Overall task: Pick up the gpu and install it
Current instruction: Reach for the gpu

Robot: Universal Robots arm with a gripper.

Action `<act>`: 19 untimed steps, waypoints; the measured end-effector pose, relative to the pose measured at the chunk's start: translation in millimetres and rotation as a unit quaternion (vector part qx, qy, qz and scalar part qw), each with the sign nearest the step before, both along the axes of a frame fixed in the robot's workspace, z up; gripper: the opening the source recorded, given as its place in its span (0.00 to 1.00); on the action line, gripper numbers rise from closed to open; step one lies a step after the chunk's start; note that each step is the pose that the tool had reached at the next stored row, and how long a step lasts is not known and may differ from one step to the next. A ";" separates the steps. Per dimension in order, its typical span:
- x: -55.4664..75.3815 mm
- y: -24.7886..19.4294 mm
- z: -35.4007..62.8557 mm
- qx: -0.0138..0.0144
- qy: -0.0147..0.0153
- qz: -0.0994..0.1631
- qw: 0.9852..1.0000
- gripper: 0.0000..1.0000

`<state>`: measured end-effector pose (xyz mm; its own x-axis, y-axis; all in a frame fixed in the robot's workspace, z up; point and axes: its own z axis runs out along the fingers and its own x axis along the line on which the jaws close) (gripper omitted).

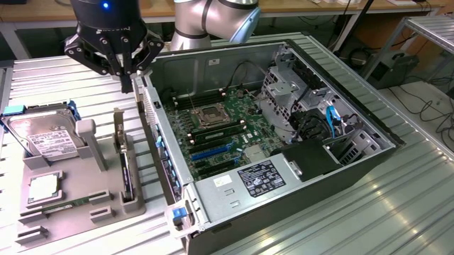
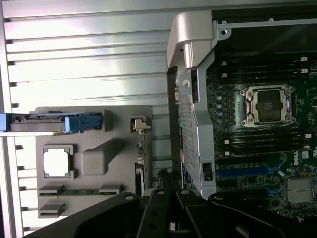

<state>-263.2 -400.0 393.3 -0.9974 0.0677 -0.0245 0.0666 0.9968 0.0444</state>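
The gpu [image 1: 125, 166] stands on its long edge in a slot of the grey holder tray [image 1: 71, 175], its silver bracket at the far end. In the wrist view the gpu [image 2: 140, 161] appears edge-on as a thin dark strip. My gripper [image 1: 126, 84] hangs above the table just beyond the card's bracket end, close to the case's side wall. Its black fingers [image 2: 157, 213] are shut together with nothing between them. The open computer case [image 1: 177, 69] lies on its side with the motherboard [image 1: 220, 133] and blue expansion slots [image 1: 209, 151] exposed.
The tray also holds a silver hard drive [image 1: 42, 135] in a blue-tabbed bracket, a processor chip [image 1: 42, 188] and a green memory stick [image 1: 67, 204]. Drive cages and cables [image 1: 312, 117] fill the case at the exterior view's right. Ribbed metal table [image 1: 397, 202] lies all around.
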 end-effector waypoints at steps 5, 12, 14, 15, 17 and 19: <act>-1.5 0.0 0.0 0.000 0.000 0.000 1.000 0.11; -3.8 0.0 0.0 0.000 0.000 0.000 1.000 0.11; -4.8 0.0 0.0 0.000 0.000 0.000 1.000 0.11; -5.2 0.0 0.1 0.000 0.000 0.000 1.000 0.11; -6.3 0.0 0.0 0.000 0.000 0.000 1.000 0.11; -7.5 0.0 0.0 0.000 0.000 0.000 1.000 0.11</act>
